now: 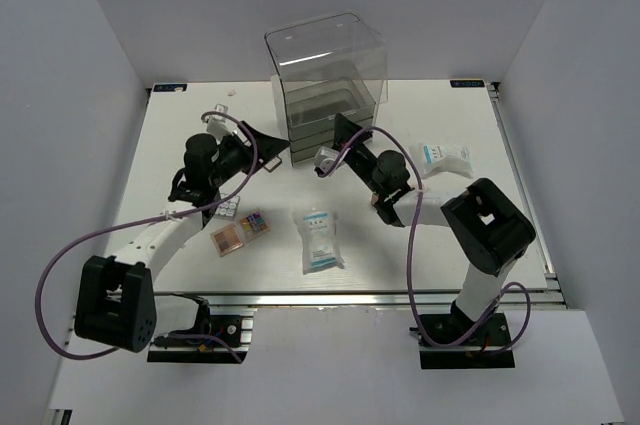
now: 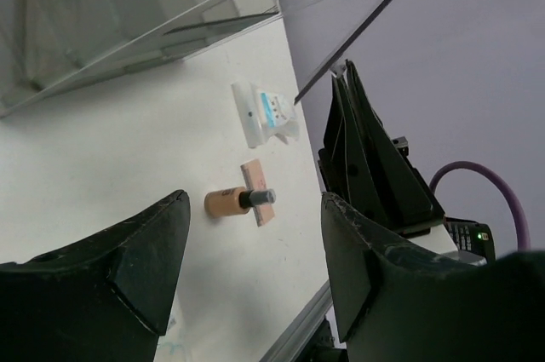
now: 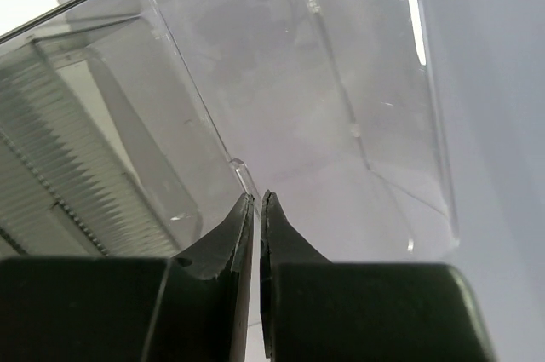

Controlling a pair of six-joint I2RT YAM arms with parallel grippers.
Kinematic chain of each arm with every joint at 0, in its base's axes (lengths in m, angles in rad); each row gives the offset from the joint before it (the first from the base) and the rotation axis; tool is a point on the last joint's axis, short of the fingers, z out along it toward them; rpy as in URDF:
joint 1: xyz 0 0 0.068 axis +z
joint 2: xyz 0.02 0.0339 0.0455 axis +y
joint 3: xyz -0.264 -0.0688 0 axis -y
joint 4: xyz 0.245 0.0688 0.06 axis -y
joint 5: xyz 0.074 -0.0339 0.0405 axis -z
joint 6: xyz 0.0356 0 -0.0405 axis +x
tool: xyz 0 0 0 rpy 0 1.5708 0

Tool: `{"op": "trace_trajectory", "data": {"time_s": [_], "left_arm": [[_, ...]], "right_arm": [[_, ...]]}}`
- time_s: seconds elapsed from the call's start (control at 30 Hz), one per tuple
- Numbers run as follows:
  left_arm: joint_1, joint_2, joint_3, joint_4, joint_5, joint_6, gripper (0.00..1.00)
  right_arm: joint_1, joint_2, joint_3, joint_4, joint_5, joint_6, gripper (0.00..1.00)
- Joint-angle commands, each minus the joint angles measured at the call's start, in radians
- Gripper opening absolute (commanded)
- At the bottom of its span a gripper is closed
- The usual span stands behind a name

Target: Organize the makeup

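- Top view: the clear drawer box (image 1: 325, 70) stands at 12 o'clock on the tabletop (image 1: 370, 265). Both tools are at its front, the left tool (image 1: 270, 147) near its 7 o'clock corner and the right tool (image 1: 340, 132) near 6 o'clock. The palettes (image 1: 240, 227) lie at 8 o'clock, one packet (image 1: 320, 238) at 6 and a second packet (image 1: 443, 158) at 3. I judge the sorting is hardly begun, because most makeup lies outside the box.
- Left wrist view: my left tool (image 2: 254, 226) is released, with nothing between its fingers. The small brown bottle (image 2: 226, 203) lies on its side ahead, its cap touching a peach flat piece (image 2: 258, 193). I think the clear box's lid is next: the tool must go forward to its edge, staying high, one finger on each side.
- Right wrist view: my right tool (image 3: 257, 202) is clenched and I see nothing grasped. Its tips are near the clear box wall; because of reflections I cannot tell if they touch.
- In the top view I cannot find the bottle; the arms probably cover it.
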Motion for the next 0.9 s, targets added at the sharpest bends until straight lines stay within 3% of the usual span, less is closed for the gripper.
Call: {"op": "trace_trajectory", "data": {"time_s": [0.0,0.7,0.83,0.87], "left_arm": [[-0.015,0.026,0.074,0.091,0.010,0.033,0.72],[-0.039,0.277,0.361,0.190,0.149,0.059,0.74],[-0.044,0.302,0.381,0.187,0.163,0.053,0.65],[-0.046,0.308,0.383,0.193,0.169,0.047,0.55]], "right_arm": [[0.011,-0.070,-0.002,0.221,0.066,0.055,0.00],[0.031,-0.107,0.011,0.196,0.084,0.059,0.00],[0.035,-0.110,0.018,0.187,0.084,0.067,0.00],[0.035,-0.110,0.018,0.183,0.084,0.067,0.00]]}}
